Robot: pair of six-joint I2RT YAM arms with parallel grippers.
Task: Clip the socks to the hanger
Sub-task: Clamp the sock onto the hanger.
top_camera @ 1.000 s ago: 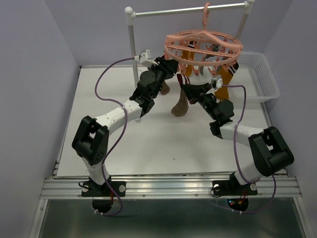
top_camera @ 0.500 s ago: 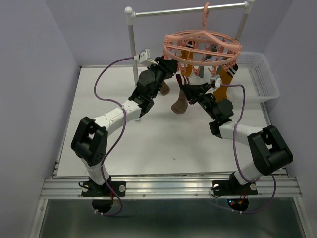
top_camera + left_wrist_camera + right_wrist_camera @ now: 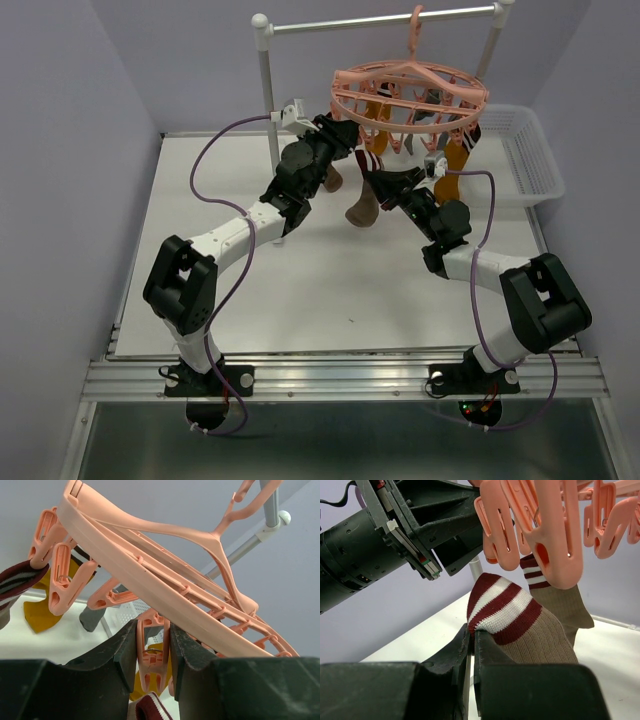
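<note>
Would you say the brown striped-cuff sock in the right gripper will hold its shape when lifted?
Probably floppy: the sock folds over the right gripper where its cuff is pinched. Likely light, since a pinch on the cuff edge seems to carry it. The knit looks grippy, so slipping seems unlikely.

White bench [image 3: 300, 290] bounded at near edge by aluminium rail [image 3: 340, 378]. Metal rail stand [image 3: 340, 22] set at far side of bench: grey crossbar carried on two white posts, left post [image 3: 267, 90] capped by white ball. White mesh basket [image 3: 530, 150] placed at far right corner, near right post [image 3: 497, 40]. Scene enclosed by lavender walls [image 3: 60, 150].
</note>
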